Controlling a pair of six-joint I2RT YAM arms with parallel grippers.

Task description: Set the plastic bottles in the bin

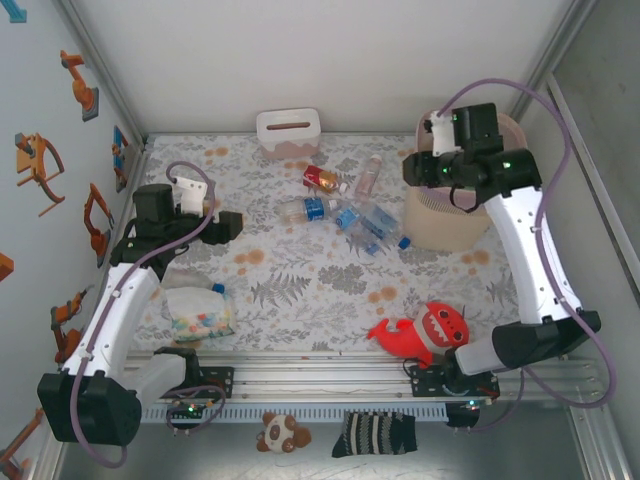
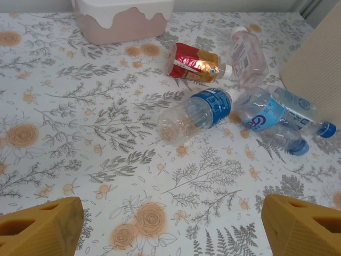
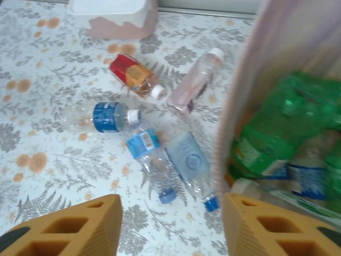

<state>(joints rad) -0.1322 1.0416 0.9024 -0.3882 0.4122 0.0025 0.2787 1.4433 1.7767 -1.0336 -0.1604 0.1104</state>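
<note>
Right wrist view: bin (image 3: 242, 101) at right already holds green plastic bottles (image 3: 277, 128); five loose bottles (image 3: 141, 144) lie mid-frame on the bench (image 3: 48, 160); right claw (image 3: 169, 224) gapes empty, left claw (image 2: 170, 224) wide, empty.

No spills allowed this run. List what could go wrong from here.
The two blue-capped bottles lie touching right beside the bin; pinching one may drag the other, or fingers may strike its wall. The blue-labelled bottle lies on its side and could roll if nudged. The left gripper and right gripper, both open, look at the same cluster, so arms might clash.
</note>
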